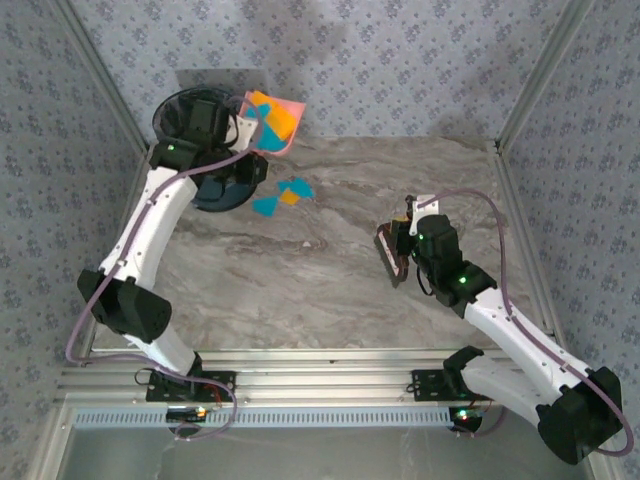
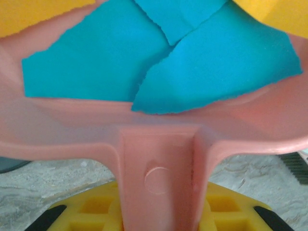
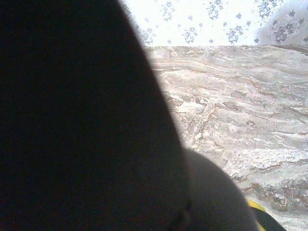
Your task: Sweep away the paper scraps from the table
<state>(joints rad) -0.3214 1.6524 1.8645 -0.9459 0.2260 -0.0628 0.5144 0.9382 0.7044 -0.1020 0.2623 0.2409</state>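
At the far left corner of the table (image 1: 300, 290), the left arm (image 1: 150, 220) is stretched forward, and its wrist is turned toward the right. The left fingers (image 2: 84, 211) are closed on the handle of a pink dustpan (image 1: 293, 107), which is held just beside a black round container (image 1: 205, 165). Inside the dustpan, paper scraps (image 2: 96, 62) are seen: flat teal pieces with torn edges that overlap each other, and orange pieces at the 2 upper corners of the left wrist view. A few more scraps (image 1: 284, 195), teal and orange, lie together on the table, near the dustpan on its near side. The right arm (image 1: 510, 330) is bent at the elbow and is reached toward the right middle of the table. The right fingers (image 3: 255, 207) are closed on a dark brush (image 1: 388, 252), well apart from the scraps.
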